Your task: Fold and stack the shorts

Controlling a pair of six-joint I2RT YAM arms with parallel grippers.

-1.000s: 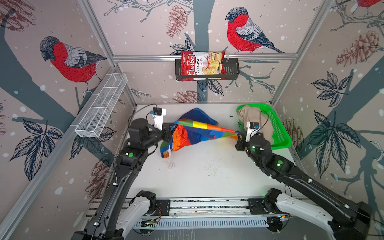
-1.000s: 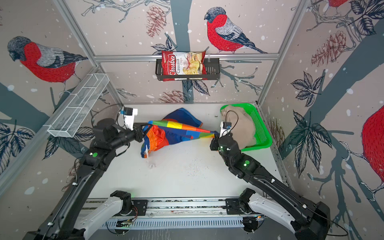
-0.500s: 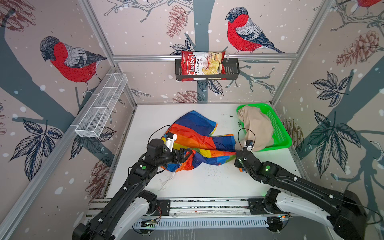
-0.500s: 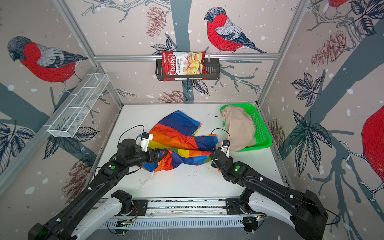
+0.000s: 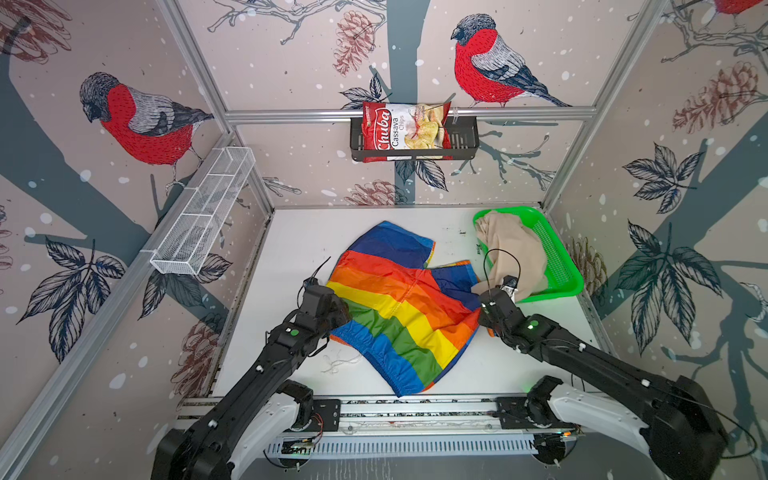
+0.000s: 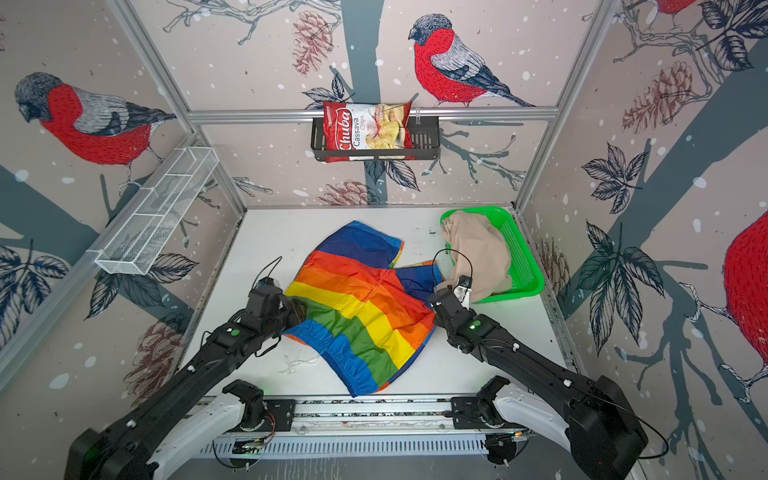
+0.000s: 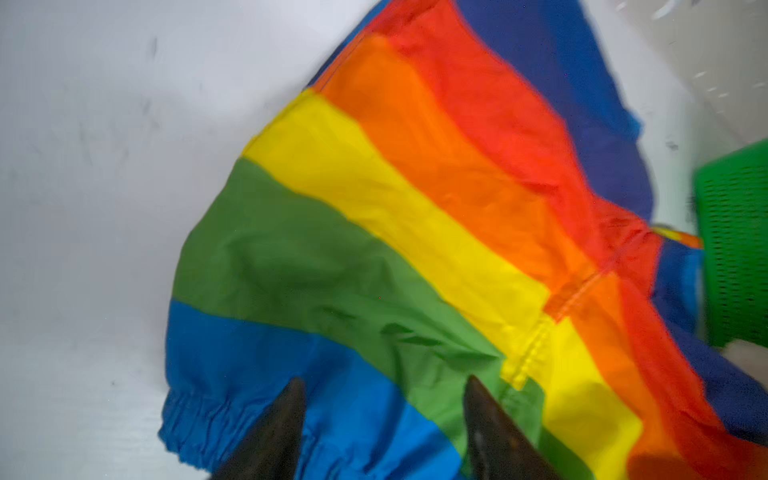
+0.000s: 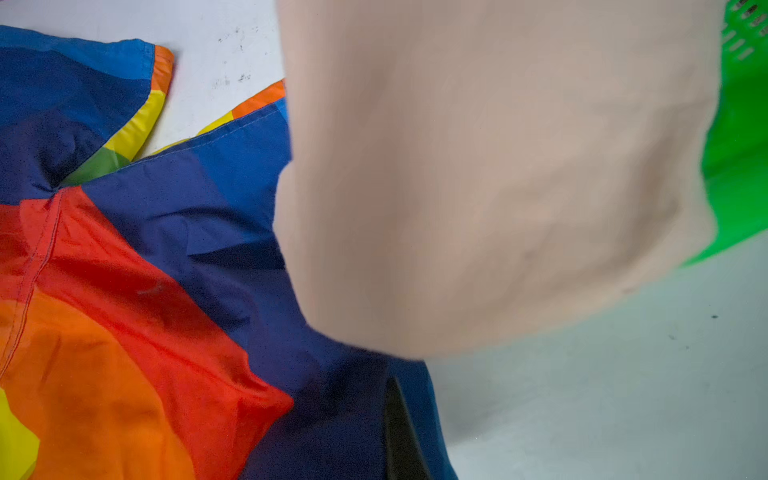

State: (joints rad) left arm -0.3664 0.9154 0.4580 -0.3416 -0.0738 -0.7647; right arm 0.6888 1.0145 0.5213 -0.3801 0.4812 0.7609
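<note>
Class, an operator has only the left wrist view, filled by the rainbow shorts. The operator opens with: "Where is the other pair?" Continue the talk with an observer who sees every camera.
Observer: The beige shorts lie in the green basket, draped over its near rim.
Operator: And the other arm?
Observer: The right end effector is shut on the dark blue edge of the rainbow shorts.
Operator: Anything loose beside my arm?
Observer: A tangled white string lies on the table, by the waistband.
</note>
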